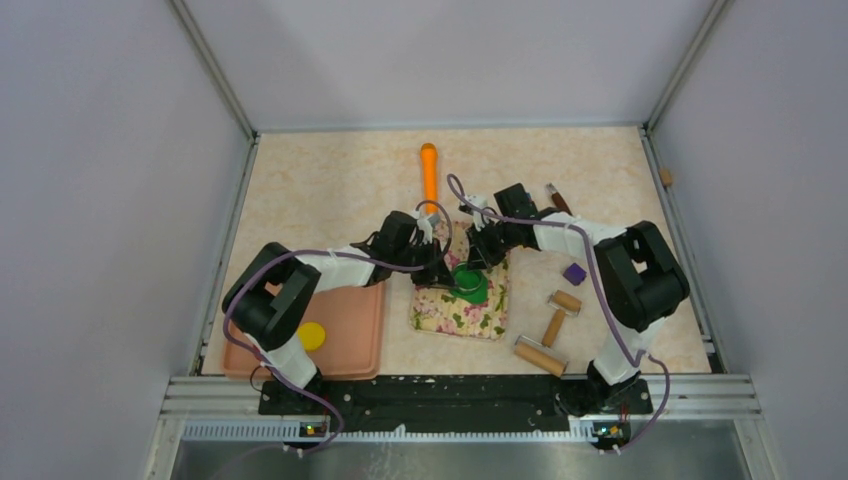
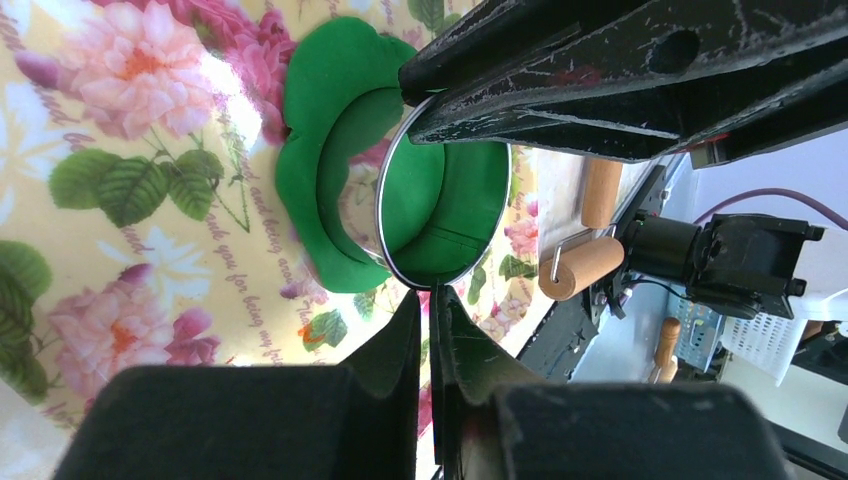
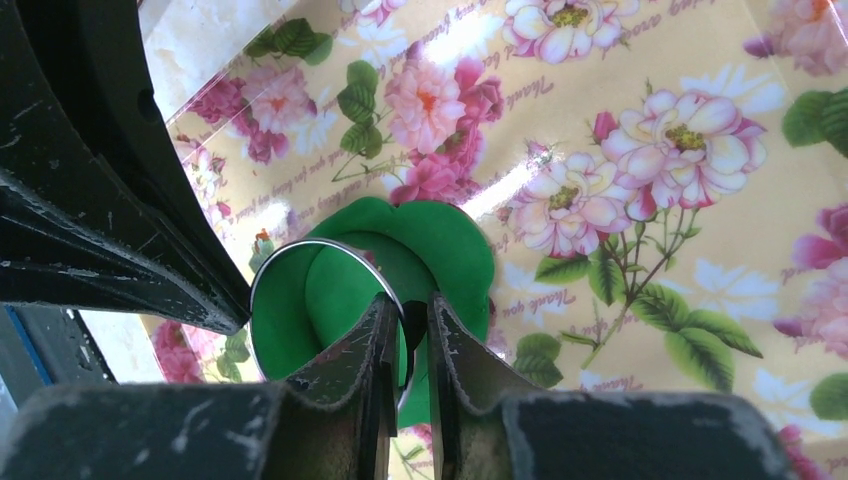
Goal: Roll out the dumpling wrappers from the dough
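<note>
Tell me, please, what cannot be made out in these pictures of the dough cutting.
Top view: the ring cutter is tiny, partly under the left hand and right hand.
Left wrist view: the right hand hides the cutter's far rim.
Right wrist view: its own fingers cover the near rim; whether the dough is cut through is unclear.

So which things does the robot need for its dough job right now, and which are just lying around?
In use: green dough, metal ring pinched by the left tool and right tool, flowery mat.

Lying about for now: orange roller, wooden rollers, purple block, brown stick, pink tray, yellow disc.
</note>
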### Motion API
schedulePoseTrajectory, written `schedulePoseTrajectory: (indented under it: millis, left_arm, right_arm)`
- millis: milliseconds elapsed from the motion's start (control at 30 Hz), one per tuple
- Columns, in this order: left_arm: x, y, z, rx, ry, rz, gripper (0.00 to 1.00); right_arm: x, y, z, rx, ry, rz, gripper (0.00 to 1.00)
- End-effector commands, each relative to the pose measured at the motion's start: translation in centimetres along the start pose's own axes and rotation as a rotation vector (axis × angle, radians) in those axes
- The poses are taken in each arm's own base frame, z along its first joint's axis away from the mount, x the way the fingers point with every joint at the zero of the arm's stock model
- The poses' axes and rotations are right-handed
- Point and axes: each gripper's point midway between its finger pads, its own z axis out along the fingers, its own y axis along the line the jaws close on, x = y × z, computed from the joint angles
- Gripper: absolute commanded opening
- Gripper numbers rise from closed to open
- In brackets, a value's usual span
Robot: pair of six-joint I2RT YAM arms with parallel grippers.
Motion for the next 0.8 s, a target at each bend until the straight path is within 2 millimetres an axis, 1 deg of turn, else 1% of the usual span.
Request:
schedulePoseTrajectory:
  millis: [0, 67, 100, 200, 367, 433, 533, 633, 767]
  left_arm:
    - [-0.6, -0.4, 0.5, 0.019, -0.012, -0.01, 0.09]
    - [-0.6, 0.1, 0.8, -0.001, -0.008, -0.024, 0.09]
    - [-0.5, 0.8, 1.0, -0.032, -0.007, -0.037, 0.1]
    - [-0.3, 2.0, 1.3, -0.086, -0.001, -0.069, 0.11]
    - [-0.3, 3.0, 1.5, -0.132, -0.017, -0.129, 0.13]
    - [0.0, 3.6, 1.5, -0.166, -0.012, -0.156, 0.09]
    - [0.6, 5.3, 1.4, -0.235, -0.009, -0.212, 0.0]
    - [1.3, 6.7, 1.3, -0.284, -0.006, -0.25, 0.0]
    - [1.8, 8.2, 1.4, -0.332, 0.001, -0.297, 0.0]
  right_arm:
    - [1.6, -1.0, -0.2, 0.091, 0.041, 0.033, 0.0]
    - [1.4, -1.1, -0.2, 0.096, 0.036, 0.034, 0.0]
    - [1.4, -1.1, -0.2, 0.098, 0.035, 0.037, 0.0]
    - [1.3, -1.2, -0.3, 0.104, 0.035, 0.039, 0.0]
    - [1.5, -1.2, -0.4, 0.116, 0.035, 0.039, 0.0]
    - [1.6, -1.2, -0.5, 0.12, 0.034, 0.041, 0.0]
    - [2.0, -1.3, -0.5, 0.129, 0.036, 0.05, 0.0]
    - [2.4, -1.3, -0.5, 0.136, 0.042, 0.059, 0.0]
    - [3.4, -1.2, -0.6, 0.143, 0.06, 0.091, 0.0]
